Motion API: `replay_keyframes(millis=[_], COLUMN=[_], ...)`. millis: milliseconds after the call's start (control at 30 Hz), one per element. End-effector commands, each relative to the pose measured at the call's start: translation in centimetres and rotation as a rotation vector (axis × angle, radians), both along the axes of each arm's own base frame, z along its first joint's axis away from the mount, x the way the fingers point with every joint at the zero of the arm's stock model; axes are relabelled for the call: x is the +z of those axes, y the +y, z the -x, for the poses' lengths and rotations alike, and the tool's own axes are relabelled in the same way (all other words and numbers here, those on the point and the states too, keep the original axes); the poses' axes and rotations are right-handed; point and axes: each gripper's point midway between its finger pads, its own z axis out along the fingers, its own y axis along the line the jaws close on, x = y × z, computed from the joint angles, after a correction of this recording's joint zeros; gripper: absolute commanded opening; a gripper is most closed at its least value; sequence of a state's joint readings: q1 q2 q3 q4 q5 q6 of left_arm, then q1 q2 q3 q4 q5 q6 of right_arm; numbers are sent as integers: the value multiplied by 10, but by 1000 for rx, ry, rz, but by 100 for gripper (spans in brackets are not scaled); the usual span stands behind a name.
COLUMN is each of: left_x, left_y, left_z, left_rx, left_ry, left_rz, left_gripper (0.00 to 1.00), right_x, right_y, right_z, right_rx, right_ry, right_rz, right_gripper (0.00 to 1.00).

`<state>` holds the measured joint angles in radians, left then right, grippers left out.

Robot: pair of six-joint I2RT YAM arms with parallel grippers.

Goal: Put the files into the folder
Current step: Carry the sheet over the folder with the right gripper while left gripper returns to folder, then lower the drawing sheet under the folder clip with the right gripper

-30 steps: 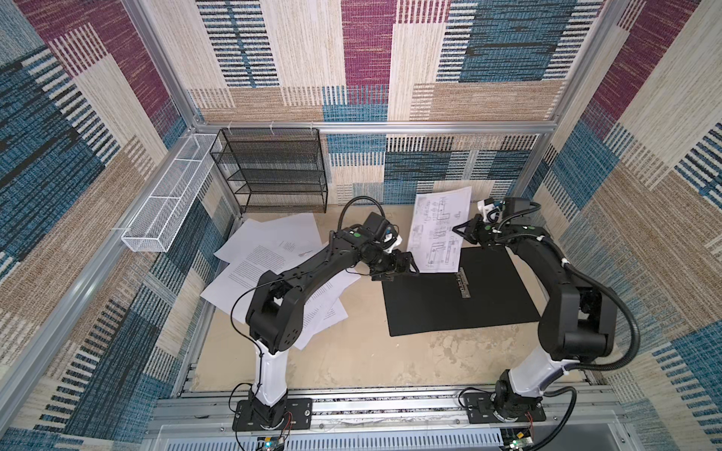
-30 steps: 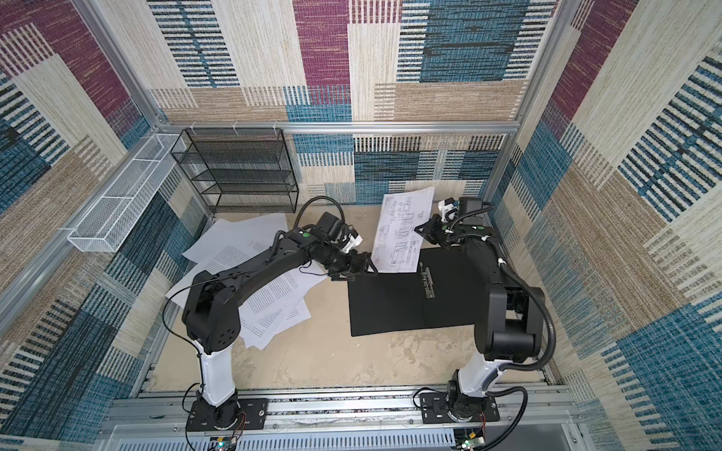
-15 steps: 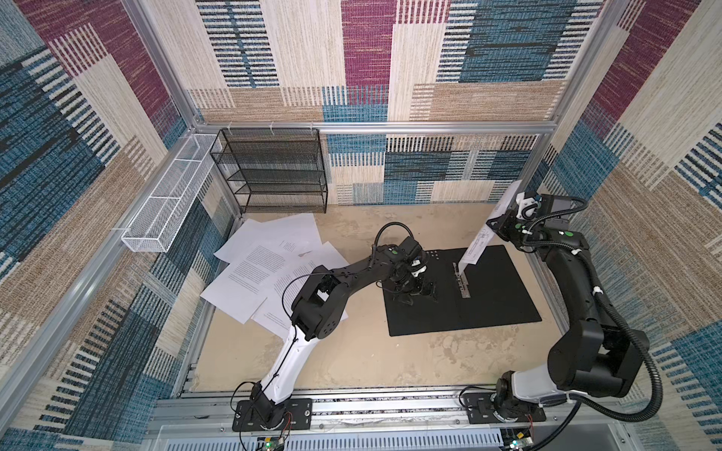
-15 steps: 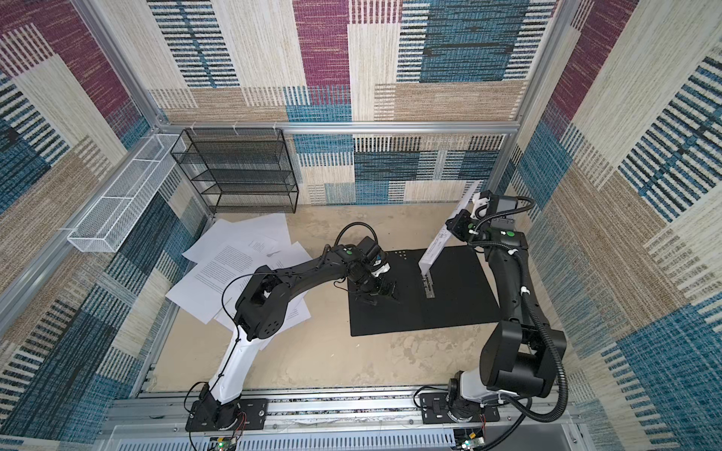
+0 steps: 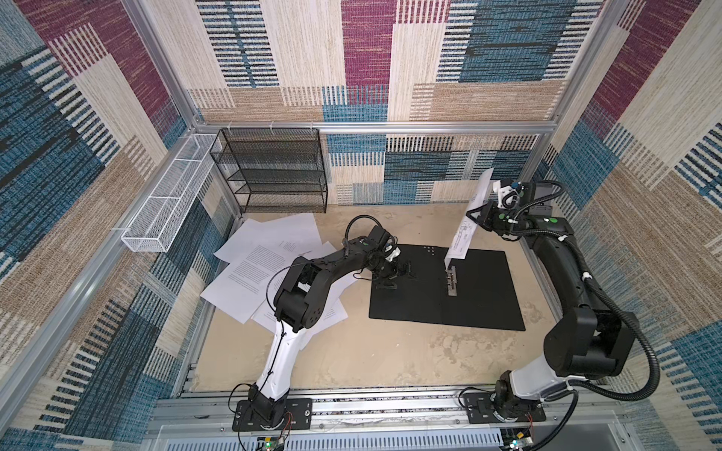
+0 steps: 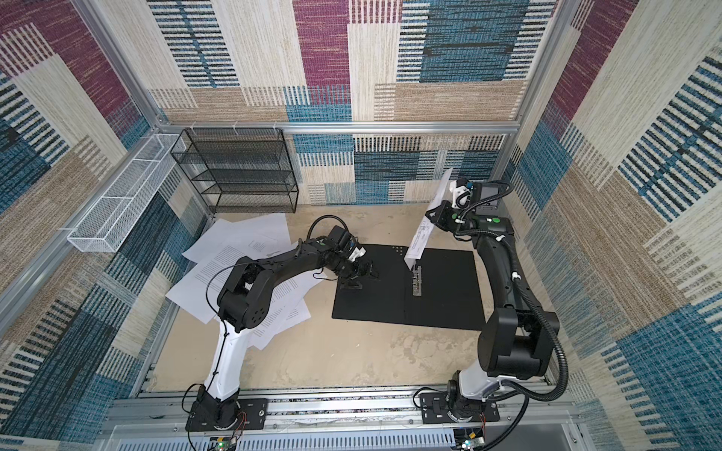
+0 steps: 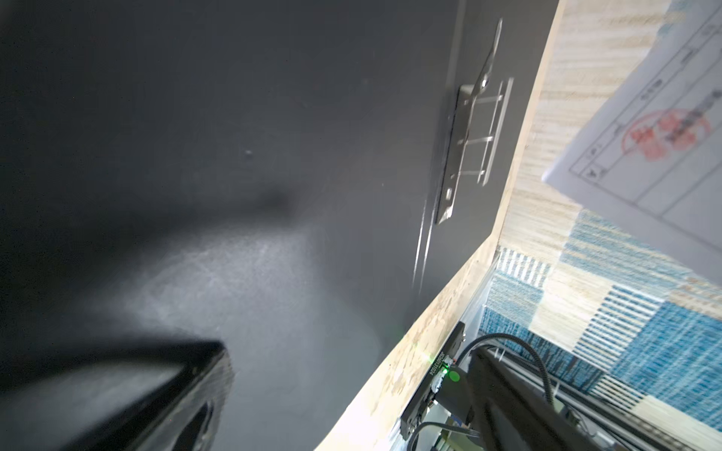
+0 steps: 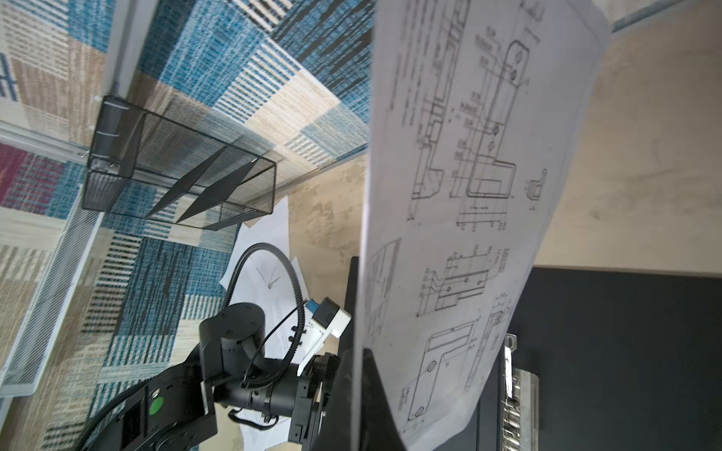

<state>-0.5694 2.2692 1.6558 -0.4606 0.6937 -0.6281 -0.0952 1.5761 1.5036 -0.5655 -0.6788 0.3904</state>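
Observation:
The folder (image 5: 480, 296) lies open and flat, black inside up, with a metal clip (image 5: 452, 279) at its middle. My right gripper (image 5: 474, 213) is shut on one file, a sheet (image 5: 467, 226) of line drawings that hangs nearly upright, its lower edge just above the clip. That sheet (image 8: 469, 195) takes up only part of the right wrist view. My left gripper (image 5: 396, 275) stands open, holding nothing, low over the folder's left half (image 7: 273, 156). The other files (image 5: 265, 265) lie in a loose pile left of the folder, partly under the left arm.
A black wire-mesh rack (image 5: 273, 172) stands at the back left. A white wire basket (image 5: 168, 207) hangs on the left wall. Frame rails and patterned walls close in tightly behind and beside the right arm (image 5: 562, 265).
The right gripper has carried the sheet to the right and turned it edge-on above the folder. The left gripper has moved from the sheet's left edge to over the folder's left half.

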Motion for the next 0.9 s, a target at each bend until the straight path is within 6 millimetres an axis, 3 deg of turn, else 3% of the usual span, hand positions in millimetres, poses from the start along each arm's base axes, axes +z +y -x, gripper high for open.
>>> replay_keyframes(millis=[0, 100, 167, 200, 333, 433, 533, 633, 867], left_x=[-83, -85, -83, -81, -80, -83, -83, -80, -82], left_y=[111, 129, 134, 135, 134, 135, 135, 136, 138], left_z=[24, 22, 20, 20, 21, 26, 26, 25, 25], left_rx=[126, 154, 160, 162, 153, 131, 117, 105, 99], left_ry=[125, 149, 148, 149, 156, 180, 178, 168, 167], left_rz=[-506, -500, -497, -493, -488, -494, -500, -505, -507], left_gripper=[100, 100, 100, 100, 100, 99, 99, 99, 99], right_x=[22, 19, 0, -14, -109, -164, -204, -224, -246], right_y=[20, 7, -17, -30, -84, -98, -109, -134, -150], right_z=[5, 12, 24, 31, 68, 88, 98, 103, 97], right_rx=[111, 69, -3, -36, -229, -263, -262, -304, -278], right_ry=[-59, -27, 34, 75, 329, 458, 557, 648, 734], right_rz=[-59, -17, 19, 24, 236, 317, 393, 536, 692], right_gripper=[0, 0, 0, 0, 0, 0, 0, 0, 0])
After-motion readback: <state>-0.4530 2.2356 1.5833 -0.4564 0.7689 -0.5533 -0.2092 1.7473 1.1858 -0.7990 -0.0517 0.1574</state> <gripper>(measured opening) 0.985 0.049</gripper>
